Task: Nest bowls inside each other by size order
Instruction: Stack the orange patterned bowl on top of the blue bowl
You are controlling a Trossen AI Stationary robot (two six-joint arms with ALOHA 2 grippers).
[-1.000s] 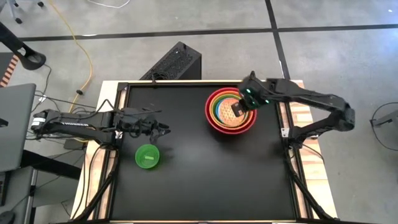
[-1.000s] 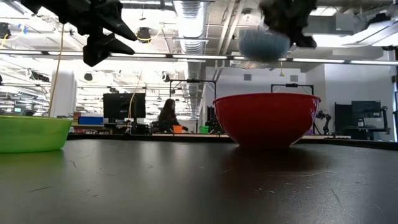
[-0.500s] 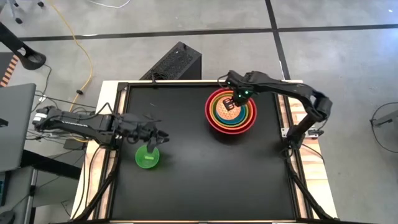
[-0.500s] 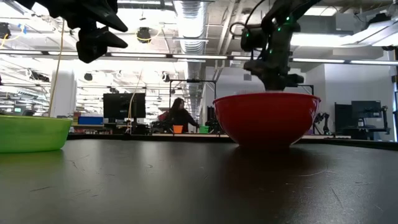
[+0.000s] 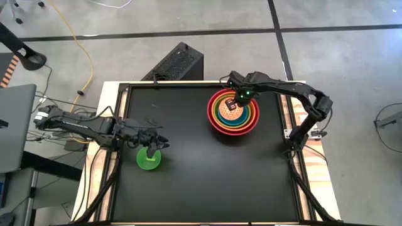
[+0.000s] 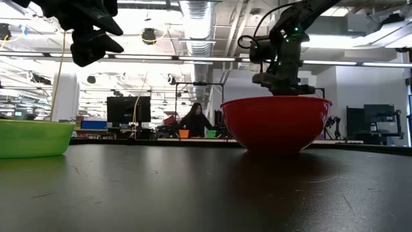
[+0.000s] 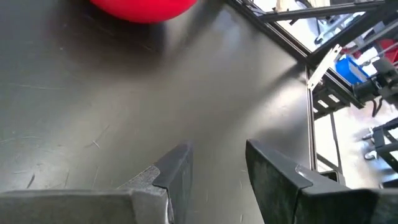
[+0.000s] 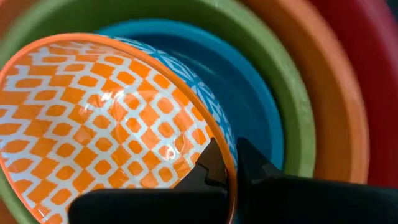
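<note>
A red bowl (image 5: 232,113) stands at the far right of the black table and holds an orange bowl (image 8: 336,93), a lime green bowl (image 8: 280,81) and a blue bowl (image 8: 249,93) nested inside. My right gripper (image 5: 234,103) reaches down into this stack, shut on a small orange-and-white patterned bowl (image 8: 106,124) with a blue outside. In the low view the red bowl's wall (image 6: 277,122) hides the inner bowls. A small green bowl (image 5: 149,159) stands on its base at the near left. My left gripper (image 5: 157,145) hovers open over its far rim, above it in the low view (image 6: 90,38). My right gripper pinches the patterned bowl's rim (image 8: 227,149), one finger (image 8: 208,168) inside the bowl and one (image 8: 255,168) outside on its blue wall. The fingers come from above, pointing down. The bowl sits tilted inside the blue bowl; whether its bottom rests there I cannot tell.
A black box (image 5: 179,63) stands on the floor beyond the table's far edge. Metal frame rails (image 7: 323,68) run along the table's sides. Bare black tabletop (image 5: 213,176) lies between and in front of the bowls. A person (image 6: 193,119) sits far back in the room.
My right gripper has carried the patterned bowl toward the table's left edge and down into the red bowl's stack, where it now sits inside the blue bowl. My left gripper has moved toward the near edge, over the small green bowl.
</note>
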